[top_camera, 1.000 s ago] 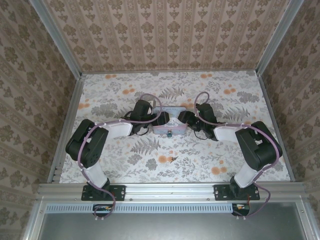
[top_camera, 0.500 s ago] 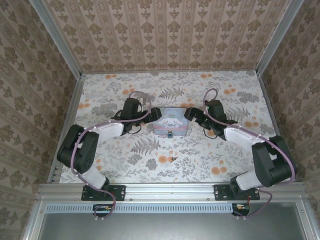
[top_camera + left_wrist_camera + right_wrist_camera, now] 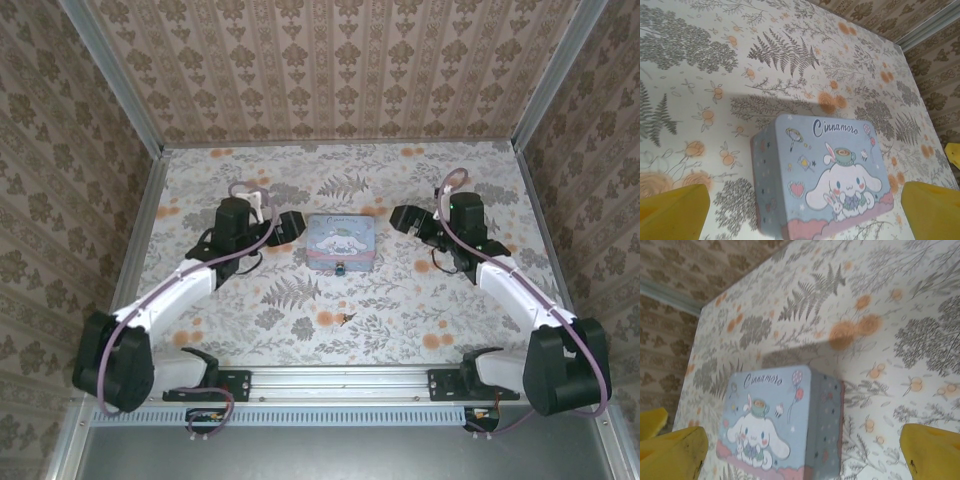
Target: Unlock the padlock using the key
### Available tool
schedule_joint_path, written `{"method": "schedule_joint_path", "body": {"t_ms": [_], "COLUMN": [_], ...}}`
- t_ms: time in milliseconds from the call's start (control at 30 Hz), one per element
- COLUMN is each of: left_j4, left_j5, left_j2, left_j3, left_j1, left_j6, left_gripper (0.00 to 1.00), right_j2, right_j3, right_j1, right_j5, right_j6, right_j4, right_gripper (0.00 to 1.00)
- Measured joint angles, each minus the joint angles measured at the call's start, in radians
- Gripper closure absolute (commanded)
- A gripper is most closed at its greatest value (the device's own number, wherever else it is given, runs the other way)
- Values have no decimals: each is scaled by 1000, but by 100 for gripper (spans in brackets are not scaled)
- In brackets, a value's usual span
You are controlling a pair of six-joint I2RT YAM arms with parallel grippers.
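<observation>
Padlock (image 3: 341, 268) sits against the tin's (image 3: 340, 238) near side, key (image 3: 347, 319) lying apart on the table (image 3: 480, 320). Left gripper (image 3: 288, 226) and right gripper (image 3: 403, 217) flank the tin, jaws wide, empty.

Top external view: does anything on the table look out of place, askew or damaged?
Nothing looks damaged or spilled. The Cinnamoroll tin sits square, with the padlock at its near edge. The only oddity is the key, which lies loose by itself, apart from both, on the near side.
</observation>
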Motion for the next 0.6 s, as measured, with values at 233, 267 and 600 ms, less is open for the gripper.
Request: {"method": "schedule_joint_path", "body": {"t_ms": [233, 267, 600], "left_j4": [-140, -157, -207], "left_j5": [-71, -74, -52], "left_j2": [-171, -188, -226], "left_j3": [-56, -65, -130], "left_j1": [0, 0, 0], "left_j6": [-7, -11, -39], "left_gripper": [0, 0, 0], "right_j2": [-41, -35, 101], "right_j3": [0, -2, -36], "right_j1": [177, 211, 495], "right_j5": [43, 58, 211], "right_j6": [-113, -116, -104], "right_j4": [-207, -233, -363], "right_gripper": [22, 24, 33]}}
